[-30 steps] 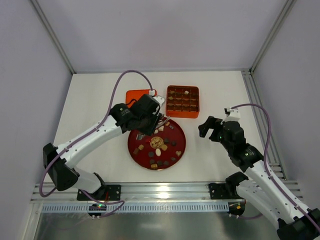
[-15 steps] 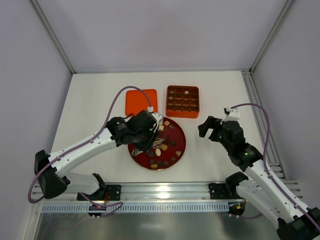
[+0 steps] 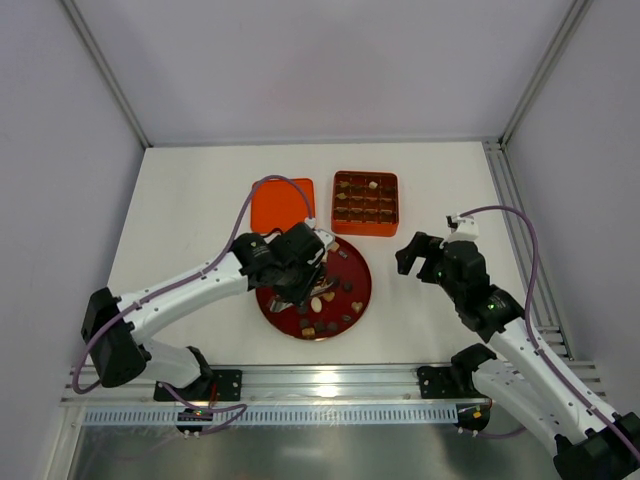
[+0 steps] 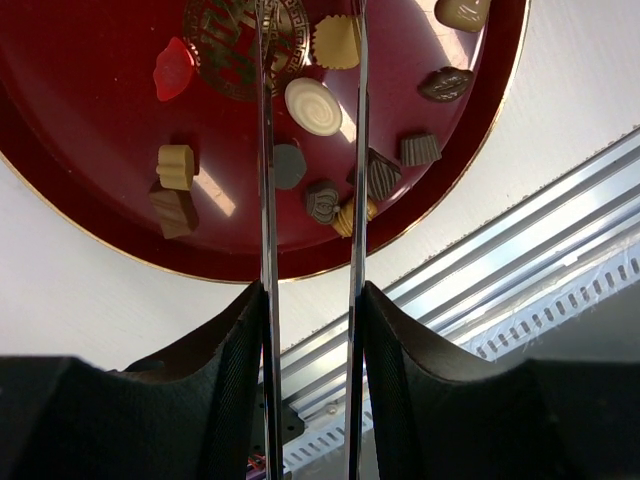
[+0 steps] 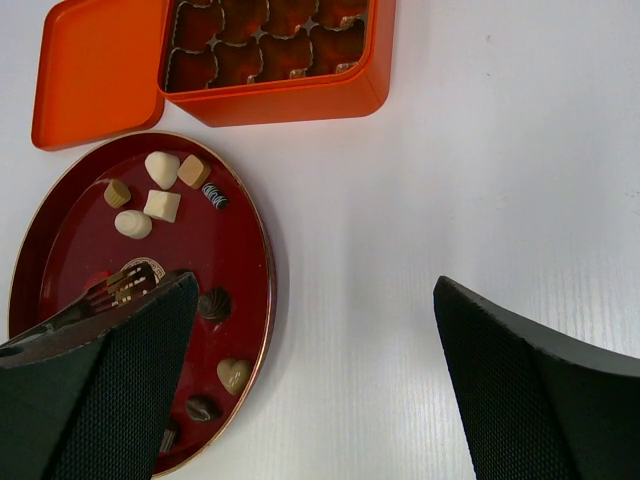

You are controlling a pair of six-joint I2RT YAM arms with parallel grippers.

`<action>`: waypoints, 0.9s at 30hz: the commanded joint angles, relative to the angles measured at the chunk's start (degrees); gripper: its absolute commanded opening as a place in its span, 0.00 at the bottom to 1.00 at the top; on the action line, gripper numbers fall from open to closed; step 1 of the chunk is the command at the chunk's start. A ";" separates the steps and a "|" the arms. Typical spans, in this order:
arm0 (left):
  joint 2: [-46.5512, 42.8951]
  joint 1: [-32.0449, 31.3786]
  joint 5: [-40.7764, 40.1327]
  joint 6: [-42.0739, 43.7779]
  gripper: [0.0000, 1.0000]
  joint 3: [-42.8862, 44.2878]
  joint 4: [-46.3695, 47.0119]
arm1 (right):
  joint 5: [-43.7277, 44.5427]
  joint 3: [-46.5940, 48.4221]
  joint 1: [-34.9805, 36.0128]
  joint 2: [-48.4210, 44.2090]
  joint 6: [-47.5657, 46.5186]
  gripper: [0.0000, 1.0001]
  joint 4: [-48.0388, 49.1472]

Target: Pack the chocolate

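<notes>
The left end effector (image 3: 305, 292) has come down lower over the plate (image 4: 100, 230), blades half spread and empty, where most chocolates (image 4: 313, 106) lie waiting to be picked.

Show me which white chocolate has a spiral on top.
The round cream-white chocolate lying right beside the gold emblem on the plate. Its top carries a spiral; the other white ones look plain.

A square orange box (image 3: 366, 232) with a brown grid insert stands on the white surface (image 3: 180, 200). Its orange lid (image 3: 275, 210) lies just left, and a round dark-red plate (image 3: 362, 300) sits nearer.
</notes>
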 commanded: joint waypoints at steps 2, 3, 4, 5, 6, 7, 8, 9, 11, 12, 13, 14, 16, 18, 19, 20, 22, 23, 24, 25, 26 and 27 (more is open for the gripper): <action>1.48 -0.32 -0.71 0.77 0.42 2.31 2.29 | 0.66 0.90 0.19 -0.86 -0.17 1.00 1.76; 1.65 -0.32 -0.62 0.86 0.42 2.40 2.29 | 0.84 0.90 0.19 -0.94 -0.08 1.00 1.75; 1.83 -0.32 -0.53 1.12 0.42 2.40 2.29 | 0.75 0.81 0.19 -1.03 -0.17 1.00 1.75; 2.01 -0.32 -0.53 1.21 0.42 2.40 2.38 | 0.75 0.81 0.19 -1.03 -0.17 1.00 1.84; 2.27 -0.32 -0.45 1.30 0.41 2.40 2.55 | 0.84 0.73 0.19 -1.03 -0.17 1.00 1.76; 2.45 -0.32 -0.62 1.21 0.42 2.40 2.55 | 0.75 0.73 0.19 -1.03 -0.17 1.00 1.75; 2.62 -0.32 -0.62 1.30 0.42 2.40 2.64 | 0.75 0.64 0.19 -1.03 -0.17 1.00 1.84; 2.71 -0.32 -0.62 1.39 0.42 2.48 2.73 | 0.84 0.55 0.19 -1.03 -0.08 1.00 2.02; 3.32 -0.32 -0.71 1.30 0.42 2.57 2.90 | 0.66 0.46 0.19 -1.03 0.10 1.00 2.10; 3.41 -0.32 -0.71 1.39 0.42 2.57 2.91 | 0.66 0.38 0.19 -1.03 0.10 1.00 2.02; 3.59 -0.32 -0.62 1.39 0.42 2.57 2.99 | 0.66 0.46 0.19 -1.12 0.10 1.00 2.02; 3.68 -0.32 -0.62 1.39 0.42 2.66 2.99 | 0.58 0.46 0.19 -1.21 0.10 1.00 2.02; 3.68 -0.32 -0.62 1.39 0.42 2.57 2.91 | 0.84 0.38 0.19 -1.38 0.10 1.00 1.75; 3.77 -0.32 -0.62 1.47 0.41 2.57 2.91 | 0.84 0.29 0.10 -1.65 0.01 1.00 1.75; 3.85 -0.32 -0.71 1.47 0.41 2.57 2.73 | 1.01 0.37 0.19 -1.65 0.10 1.00 1.67; 3.85 -0.32 -0.71 1.47 0.41 2.66 2.64 | 0.84 0.29 0.19 -1.65 0.10 1.00 1.67; 3.85 -0.32 -0.53 1.56 0.41 2.83 2.38 | 0.84 0.11 0.28 -1.74 0.10 1.00 1.58; 3.85 -0.32 -0.62 1.56 0.41 2.92 2.20 | 0.75 0.11 0.19 -1.82 0.18 1.00 1.58; 3.85 -0.32 -0.53 1.56 0.41 2.92 2.03 | 0.84 0.02 0.19 -1.91 0.18 1.00 1.67; 3.68 -0.32 -0.62 1.65 0.41 3.10 1.94 | 0.84 0.02 0.19 -1.91 0.27 1.00 1.58; 3.59 -0.32 -0.71 1.65 0.41 3.01 1.76 | 0.84 0.11 0.19 -1.91 0.19 1.00 1.58; 3.59 -0.32 -0.71 1.65 0.41 3.19 1.68 | 0.75 0.02 0.19 -1.91 0.18 1.00 1.49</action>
